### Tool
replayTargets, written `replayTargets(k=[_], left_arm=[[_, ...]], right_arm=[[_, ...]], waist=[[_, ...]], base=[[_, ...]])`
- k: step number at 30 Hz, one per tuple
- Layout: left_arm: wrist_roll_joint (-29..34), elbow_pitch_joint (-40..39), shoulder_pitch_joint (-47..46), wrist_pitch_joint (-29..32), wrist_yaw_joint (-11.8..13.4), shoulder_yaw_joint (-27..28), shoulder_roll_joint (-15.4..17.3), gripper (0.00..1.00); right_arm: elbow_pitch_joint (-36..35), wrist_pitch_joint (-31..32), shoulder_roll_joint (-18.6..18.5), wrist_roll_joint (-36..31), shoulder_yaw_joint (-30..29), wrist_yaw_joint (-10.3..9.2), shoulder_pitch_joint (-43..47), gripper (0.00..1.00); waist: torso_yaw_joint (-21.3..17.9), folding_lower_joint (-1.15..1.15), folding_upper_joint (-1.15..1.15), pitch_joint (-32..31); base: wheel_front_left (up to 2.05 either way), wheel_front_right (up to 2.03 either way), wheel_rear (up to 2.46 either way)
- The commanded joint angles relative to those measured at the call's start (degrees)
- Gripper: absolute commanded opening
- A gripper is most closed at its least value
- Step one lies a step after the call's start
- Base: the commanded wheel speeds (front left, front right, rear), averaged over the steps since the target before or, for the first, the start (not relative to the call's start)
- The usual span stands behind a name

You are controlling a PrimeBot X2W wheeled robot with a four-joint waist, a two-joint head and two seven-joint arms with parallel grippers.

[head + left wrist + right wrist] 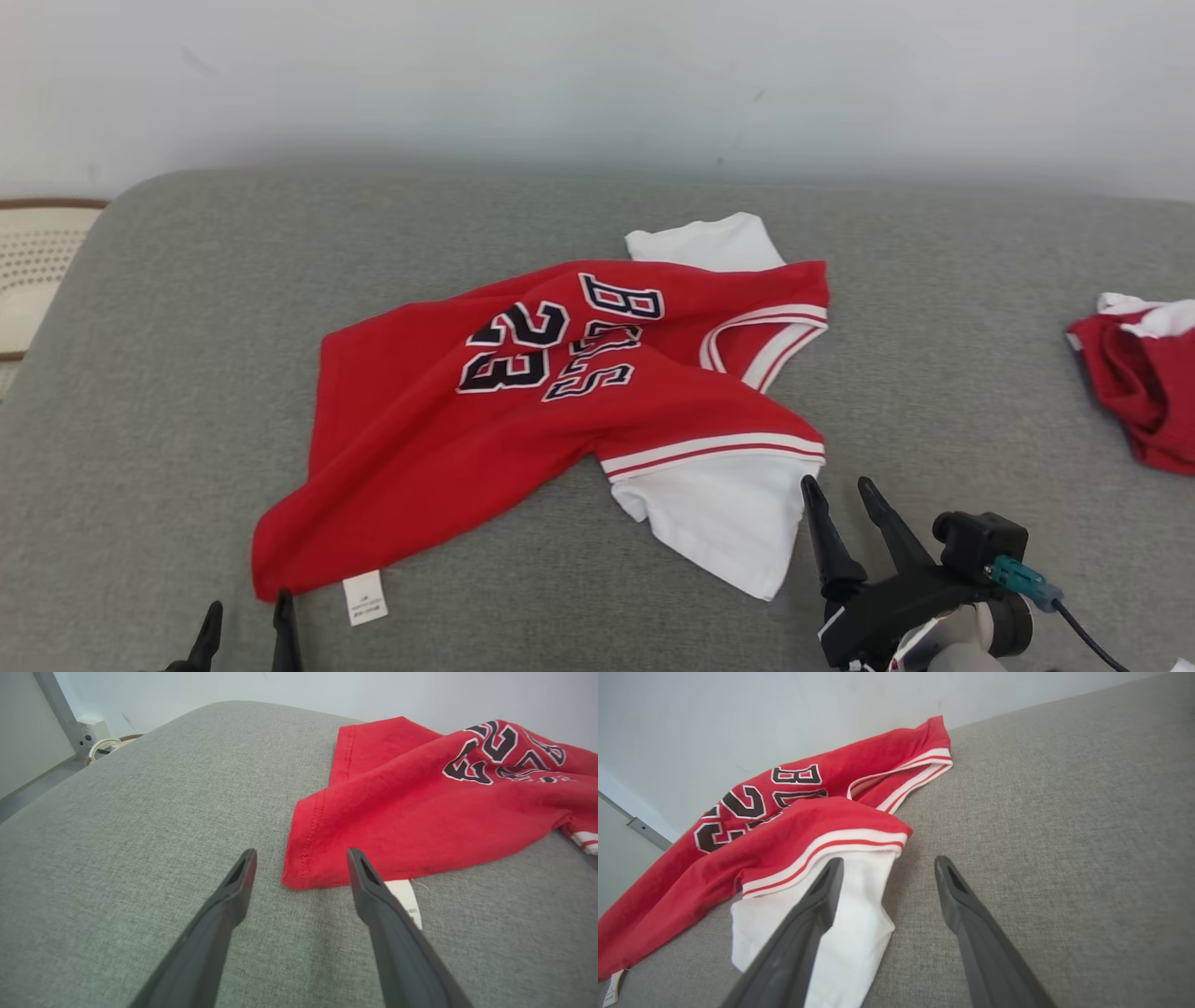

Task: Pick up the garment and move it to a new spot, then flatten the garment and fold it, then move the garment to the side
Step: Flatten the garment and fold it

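Observation:
A red jersey [523, 401] with white sleeves and dark "23" lettering lies rumpled on the grey cushion [187, 355]. Its red hem corner [303, 868] and white care label [406, 896] lie just ahead of my left gripper [301, 854], which is open with nothing held. The left gripper [247, 611] shows at the bottom edge of the head view, below that corner. My right gripper [836, 485] is open beside the near white sleeve [719, 523]. In the right wrist view the right gripper [887, 863] hovers over the sleeve's edge [859, 914], empty.
A second red and white garment [1139, 383] lies bunched at the cushion's right edge. A white wall [597, 84] runs behind the cushion. A woven mat or basket [33, 271] sits beyond the cushion's left end.

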Motion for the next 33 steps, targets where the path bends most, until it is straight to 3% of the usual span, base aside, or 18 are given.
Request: replayTargets(k=[1,8,9,10,11,12,33], left_arm=[[-0.2,-0.4,1.0,-0.1,0.2,-0.2,0.1,1.0],[-0.2,-1.5,0.9,-0.1,-0.5,-1.4,0.1,1.0],[-0.1,-1.6,0.8,-0.1,-0.6,-1.4,0.1,1.0],[-0.1,-1.7,0.7,-0.1,-0.7,-1.4,0.1,1.0],[-0.1,-1.8,0.6,-0.1,-0.6,-1.4,0.1,1.0],[0.0,-1.8,0.6,-0.1,-0.7,-1.3,0.1,1.0],[-0.3,1.0,-2.4,-0.1,-2.5,-2.9,0.1,1.0]], right_arm=[[0.4,0.0,-0.1,0.3,0.3,-0.04,-0.8,1.0],[4.1,0.0,0.5,2.4,-0.6,-0.04,-3.2,1.0],[4.7,0.0,0.5,2.6,-0.8,-0.04,-3.5,0.89],[5.1,0.0,0.5,2.6,-0.7,-0.04,-3.9,0.53],[5.3,0.0,0.6,3.0,-1.1,-0.04,-4.2,0.4],[5.4,0.0,0.7,3.3,-1.6,-0.04,-4.4,0.0],[2.8,0.0,-2.3,1.4,-6.3,-0.04,0.1,0.0]], waist=[[1.6,0.0,0.0,0.4],[4.1,0.0,0.0,1.7],[4.3,0.0,0.0,1.9],[4.4,0.0,0.0,2.1],[4.5,0.0,0.0,2.2],[4.5,0.0,0.0,2.4],[0.8,0.0,0.0,0.7]], base=[[0.0,0.0,0.0],[0.0,0.0,0.0],[0.0,0.0,0.0],[0.0,0.0,0.0],[0.0,0.0,0.0],[0.0,0.0,0.0],[0.0,0.0,0.0]])
